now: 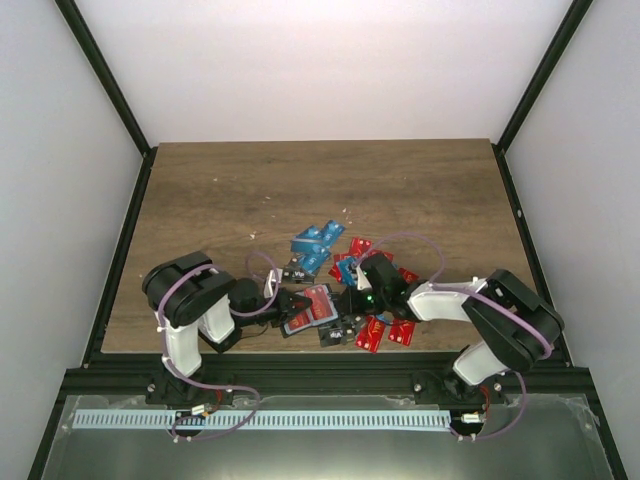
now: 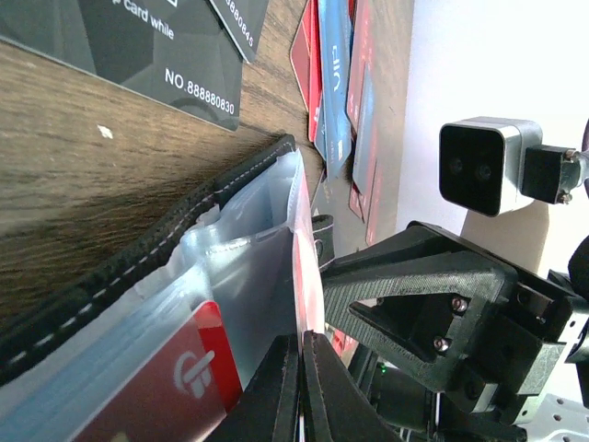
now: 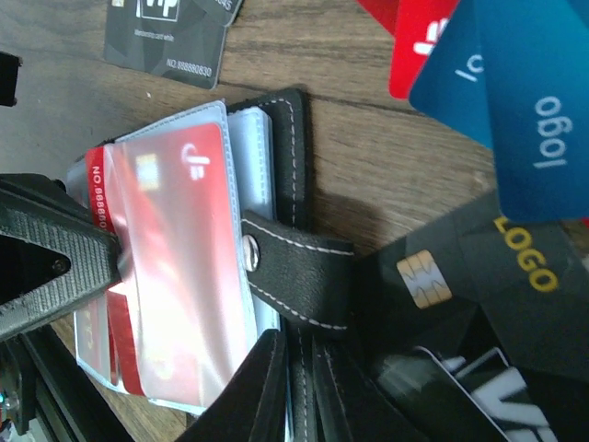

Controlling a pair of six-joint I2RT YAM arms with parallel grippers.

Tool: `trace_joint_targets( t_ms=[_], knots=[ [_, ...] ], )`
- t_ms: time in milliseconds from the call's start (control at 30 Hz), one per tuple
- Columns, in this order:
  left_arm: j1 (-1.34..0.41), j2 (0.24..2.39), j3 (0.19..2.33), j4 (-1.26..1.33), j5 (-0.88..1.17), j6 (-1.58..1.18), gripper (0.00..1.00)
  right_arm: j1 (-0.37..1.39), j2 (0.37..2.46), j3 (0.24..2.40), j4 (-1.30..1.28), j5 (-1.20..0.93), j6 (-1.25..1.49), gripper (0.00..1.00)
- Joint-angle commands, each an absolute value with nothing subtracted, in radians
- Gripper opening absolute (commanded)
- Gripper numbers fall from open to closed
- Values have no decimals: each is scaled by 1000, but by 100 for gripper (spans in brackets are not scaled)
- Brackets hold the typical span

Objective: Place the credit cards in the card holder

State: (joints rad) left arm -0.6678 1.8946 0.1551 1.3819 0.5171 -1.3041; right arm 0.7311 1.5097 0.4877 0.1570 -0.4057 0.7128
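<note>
Right, nearest us: left gripper is clamped tight on a clear plastic sleeve of the black stitched folding card holder, fingers together. Right gripper sits just beside it, fingers nearly together on what looks like the holder's stitched cover edge; we can't fully confirm the pinch. Holder lies open on the brown wood-grain bench between the two grippers, with its clasp tab flopped outward and a red card with white mark already in a sleeve. We judge it soft and floppy, with thin, slick sleeves, so hold the stiffer cover, not the film. Beyond it, loose thin red, blue and black credit cards lie scattered, some overlapping. They look light and stiff, and hard to lift off flat.
</note>
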Motion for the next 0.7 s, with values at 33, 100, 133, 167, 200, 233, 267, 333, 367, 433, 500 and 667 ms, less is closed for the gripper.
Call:
trace_joint_targets(
  t_ms=[33,100,133,167,200,233,267,333,367,433,500,667],
  knots=[
    [-678,1879,145,1440,522,-1305,4,749,1451,464,55,-351,697,10],
    [-682,1862,143,1404,528,-1289,4,749,1440,463,49,-359,683,9],
    [-683,1853,143,1386,527,-1279,4,749,1436,461,53,-369,679,9],
    [-684,1843,143,1361,528,-1269,4,750,1433,459,60,-382,676,9],
    [-685,1833,142,1334,527,-1259,4,752,1433,457,63,-389,675,9],
    [-686,1823,143,1311,524,-1251,4,755,1433,458,67,-392,675,9],
    [-686,1812,143,1290,520,-1246,4,758,1436,459,69,-394,675,8],
    [-687,1796,143,1256,509,-1236,4,767,1448,463,77,-399,678,6],
    [-686,1794,132,1243,503,-1232,4,774,1459,465,83,-401,680,5],
    [-687,1799,123,1248,500,-1230,4,790,1489,469,95,-402,689,4],
    [-687,1812,129,1259,491,-1237,4,806,1513,472,111,-405,703,2],
    [-703,1850,166,1283,483,-1259,4,835,1544,477,142,-412,731,1]
  ],
)
